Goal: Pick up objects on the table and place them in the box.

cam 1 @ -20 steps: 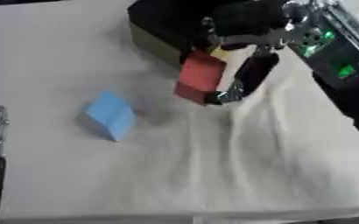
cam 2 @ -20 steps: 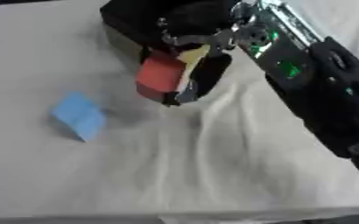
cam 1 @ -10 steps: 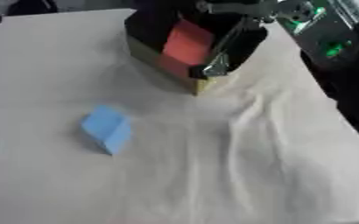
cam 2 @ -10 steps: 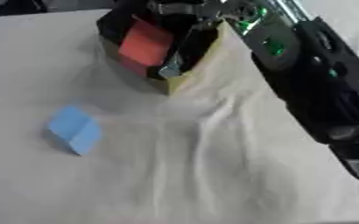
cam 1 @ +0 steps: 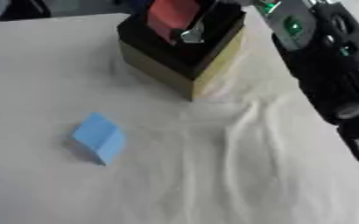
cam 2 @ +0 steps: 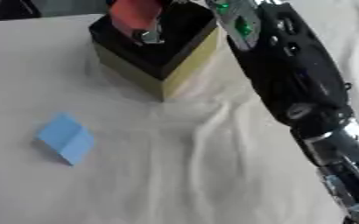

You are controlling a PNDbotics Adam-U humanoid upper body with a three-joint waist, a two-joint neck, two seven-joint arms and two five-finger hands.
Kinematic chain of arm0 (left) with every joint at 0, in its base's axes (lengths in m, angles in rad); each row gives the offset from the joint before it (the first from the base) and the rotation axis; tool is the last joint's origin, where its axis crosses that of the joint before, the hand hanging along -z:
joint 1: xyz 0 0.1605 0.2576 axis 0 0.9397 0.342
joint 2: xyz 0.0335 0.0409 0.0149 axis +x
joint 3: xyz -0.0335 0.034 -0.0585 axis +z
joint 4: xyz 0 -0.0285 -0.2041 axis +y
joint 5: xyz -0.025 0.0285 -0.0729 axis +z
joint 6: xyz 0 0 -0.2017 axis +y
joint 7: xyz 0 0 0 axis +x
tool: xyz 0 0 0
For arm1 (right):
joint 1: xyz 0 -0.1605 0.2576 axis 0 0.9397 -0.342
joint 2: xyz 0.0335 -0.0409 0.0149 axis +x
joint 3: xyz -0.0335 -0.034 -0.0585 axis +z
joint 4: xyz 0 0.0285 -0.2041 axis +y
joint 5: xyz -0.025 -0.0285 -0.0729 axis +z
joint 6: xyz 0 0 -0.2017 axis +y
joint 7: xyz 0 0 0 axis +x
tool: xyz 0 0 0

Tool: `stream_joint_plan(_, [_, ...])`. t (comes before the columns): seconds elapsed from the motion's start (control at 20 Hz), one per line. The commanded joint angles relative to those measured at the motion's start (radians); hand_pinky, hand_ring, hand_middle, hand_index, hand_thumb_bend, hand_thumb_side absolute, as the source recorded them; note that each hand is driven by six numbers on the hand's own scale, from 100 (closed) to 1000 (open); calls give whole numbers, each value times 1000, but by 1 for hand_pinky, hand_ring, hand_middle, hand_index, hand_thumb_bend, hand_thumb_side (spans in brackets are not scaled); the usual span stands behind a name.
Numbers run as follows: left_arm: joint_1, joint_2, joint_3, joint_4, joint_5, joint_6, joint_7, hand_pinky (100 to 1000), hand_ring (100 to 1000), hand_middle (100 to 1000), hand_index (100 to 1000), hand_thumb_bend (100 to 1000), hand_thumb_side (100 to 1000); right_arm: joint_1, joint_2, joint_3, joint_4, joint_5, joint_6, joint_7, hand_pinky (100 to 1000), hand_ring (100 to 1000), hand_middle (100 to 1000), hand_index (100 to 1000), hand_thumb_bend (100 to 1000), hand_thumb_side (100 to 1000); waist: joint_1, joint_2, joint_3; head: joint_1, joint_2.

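A wrinkled white cloth covers the desk (cam 1: 213, 175). The right hand (cam 1: 194, 31) grips the red block (cam 1: 171, 13) over the box (cam 1: 184, 52) for dropping; the blue block (cam 1: 98, 136) lies well apart.

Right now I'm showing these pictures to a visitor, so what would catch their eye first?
The red block held over the open black-lined box at the top, with the right hand's fingers curled round it. Next the big black right arm running down the right side. Then the blue block alone on the white cloth, lower left.
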Motion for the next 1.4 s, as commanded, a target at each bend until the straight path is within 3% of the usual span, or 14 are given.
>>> stream_joint_plan(0.05, [-17, 15, -2, -17, 6, -3, -6, 664, 714, 669, 679, 100, 870, -46, 32, -58, 74, 96, 17, -51, 625, 569, 490, 777, 263, 393, 1, -15, 7, -10, -14])
stream_joint_plan(0.6, [-24, 16, -4, -17, 6, -3, -11, 664, 714, 670, 678, 100, 871, -76, 94, -156, 240, 314, 78, -145, 623, 581, 499, 777, 246, 415, -5, 7, 35, -29, -39])
stream_joint_plan(0.85, [-23, 15, -4, -17, 6, -3, -11, 664, 714, 670, 677, 100, 871, -78, 100, -187, 280, 367, 101, -161, 634, 596, 515, 781, 230, 439, -6, 8, 37, -31, -40])
stream_joint_plan(1.0, [-24, 14, -5, -17, 6, -2, -13, 664, 714, 670, 677, 100, 870, -80, 106, -203, 298, 390, 109, -148, 685, 663, 600, 815, 239, 494, -5, 9, 37, -33, -39])
stream_joint_plan(1.05, [-23, 14, -4, -17, 5, -2, -13, 664, 714, 670, 677, 100, 870, -81, 107, -206, 300, 398, 109, -144, 723, 745, 682, 862, 258, 547, -5, 9, 38, -32, -38])
stream_joint_plan(1.2, [-22, 14, -5, -17, 5, -2, -13, 664, 714, 670, 677, 100, 870, -83, 108, -210, 296, 433, 106, -132, 745, 829, 763, 913, 293, 574, -5, 8, 40, -31, -36])
stream_joint_plan(1.4, [-23, 14, -5, -17, 5, 1, -16, 664, 714, 670, 677, 100, 869, -90, 109, -207, 286, 497, 116, -128, 774, 908, 830, 976, 466, 628, -5, 7, 39, -32, -35])
